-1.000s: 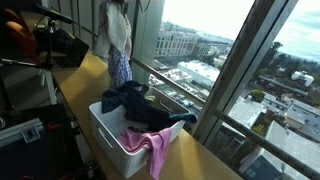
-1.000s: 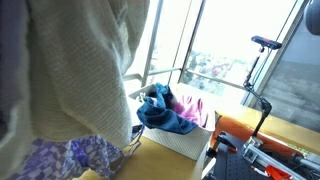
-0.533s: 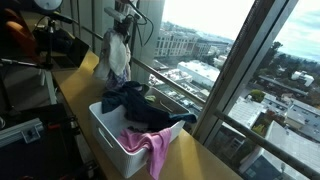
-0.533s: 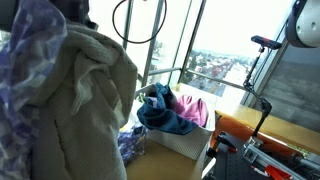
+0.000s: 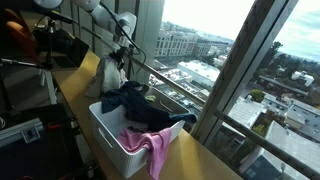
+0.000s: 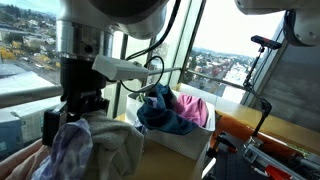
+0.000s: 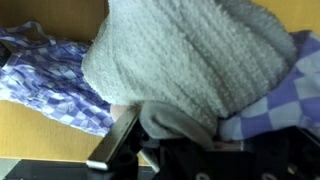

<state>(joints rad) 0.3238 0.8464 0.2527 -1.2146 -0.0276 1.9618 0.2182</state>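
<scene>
1. The gripper is clamped fully shut on a bunch of three garments: a cream sweater, a checked cloth and a peach-pink cloth.
2. The bunch hangs straight below it, long axis upright, with its lower end slumping onto the wooden counter.
3. A white basket of clothes stands just beside the bunch.
4. The sweater is a thick, nubbly knit. The checked cloth is thin and limp. The basket is rigid and rectangular.

I looked along a long wooden tabletop set against tall windows with dark, slanting frames. Bright daylight came in over city buildings far below, while the room side, crowded with dark stands, lay in shadow.
</scene>
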